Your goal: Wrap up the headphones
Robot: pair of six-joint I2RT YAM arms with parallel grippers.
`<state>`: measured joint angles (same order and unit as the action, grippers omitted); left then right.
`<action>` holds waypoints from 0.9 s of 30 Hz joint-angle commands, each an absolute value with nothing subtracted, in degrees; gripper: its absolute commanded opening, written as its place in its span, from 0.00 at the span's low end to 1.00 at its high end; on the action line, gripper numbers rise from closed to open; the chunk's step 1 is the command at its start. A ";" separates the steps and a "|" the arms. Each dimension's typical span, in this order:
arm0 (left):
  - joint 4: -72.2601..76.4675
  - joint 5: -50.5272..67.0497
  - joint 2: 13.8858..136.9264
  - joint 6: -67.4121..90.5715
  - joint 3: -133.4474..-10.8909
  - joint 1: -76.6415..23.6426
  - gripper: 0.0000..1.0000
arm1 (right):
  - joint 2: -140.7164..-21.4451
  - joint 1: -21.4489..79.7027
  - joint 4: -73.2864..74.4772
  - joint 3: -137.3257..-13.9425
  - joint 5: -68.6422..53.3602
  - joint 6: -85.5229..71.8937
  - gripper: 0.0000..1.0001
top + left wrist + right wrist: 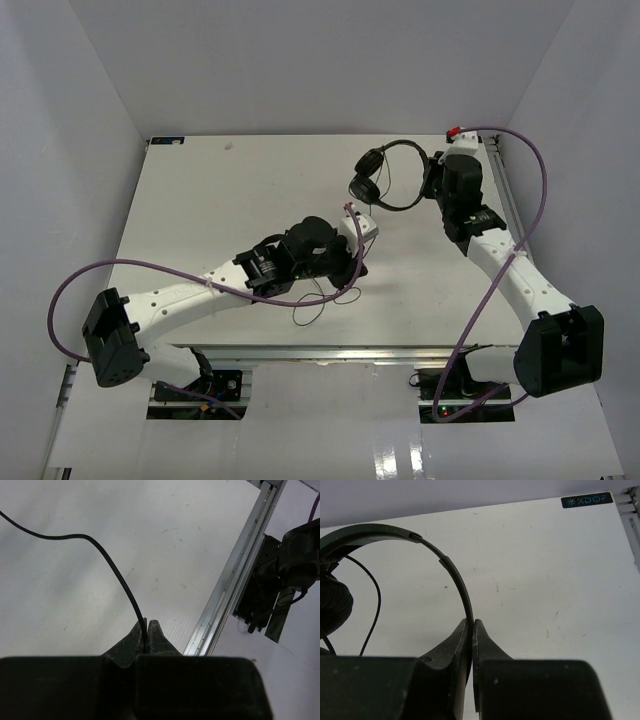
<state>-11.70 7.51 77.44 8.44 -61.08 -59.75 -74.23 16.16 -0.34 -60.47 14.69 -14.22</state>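
headphones (364, 187) at 1 o'clock held above table (200, 220), judged light | headband (455, 575) stiff, right gripper (471, 622) clamps it | cord (115, 570) limp, thin, left gripper (148, 625) pinches it

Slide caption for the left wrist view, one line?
Left hand pinches the thin black headphone cord over the white table, metal edge rail at right.

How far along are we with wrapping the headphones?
Done: both grips are set. In hand: the right gripper is shut on the headband, the left gripper shut on the cord. Left: the rest of the winding; the cord lies in loose loops on the table, with one loose turn visible around the headphones.
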 commanded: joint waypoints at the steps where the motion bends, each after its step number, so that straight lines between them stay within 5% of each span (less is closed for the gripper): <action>1: -19.66 6.40 77.04 3.91 -68.07 -59.78 0.00 | -70.95 19.54 -14.19 -56.68 22.27 -4.17 0.08; 11: -24.56 8.14 78.35 -1.26 -76.01 -53.39 0.00 | -67.59 22.41 -18.63 -48.63 15.33 8.93 0.08; 27: -30.74 14.15 81.91 -9.60 -80.02 -41.26 0.00 | -63.34 22.30 -3.28 -51.11 -17.52 14.64 0.08</action>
<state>-28.82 12.22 81.13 -6.67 -77.69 -41.99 -65.21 22.24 -5.01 -48.21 -8.91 13.93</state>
